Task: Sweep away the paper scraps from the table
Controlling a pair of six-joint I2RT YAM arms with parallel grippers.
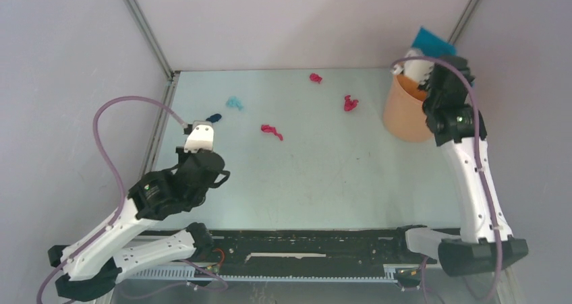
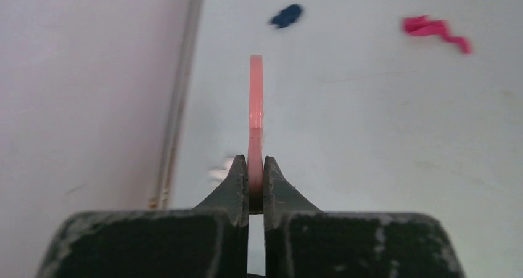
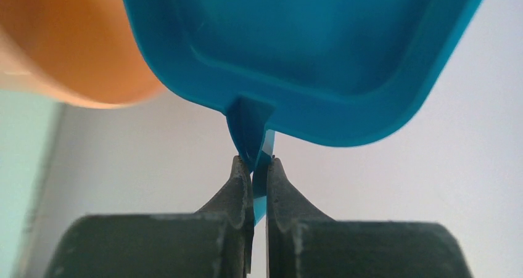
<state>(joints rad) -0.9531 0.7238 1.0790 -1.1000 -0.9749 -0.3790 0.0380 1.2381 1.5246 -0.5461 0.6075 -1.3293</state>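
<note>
Several paper scraps lie on the far half of the mint-green table [image 1: 337, 176]: a dark navy one [image 1: 214, 117], a teal one [image 1: 235, 103] and three magenta ones [image 1: 272, 131] [image 1: 350, 103] [image 1: 315, 78]. My left gripper [image 1: 201, 130] is near the left wall, just short of the navy scrap, and is shut on the pink hand brush [image 2: 255, 105]. The left wrist view shows the navy scrap [image 2: 287, 15] and a magenta scrap [image 2: 435, 31] ahead. My right gripper [image 1: 432, 68] is shut on the blue dustpan's [image 3: 308, 44] handle and holds it tilted over the orange bucket [image 1: 405, 108].
The orange bucket stands at the table's far right corner and also shows in the right wrist view [image 3: 68, 44]. Grey walls close the left, back and right sides. A metal rail [image 2: 179, 99] runs along the left table edge. A small blurred white thing [image 2: 220, 170] lies beside my left finger.
</note>
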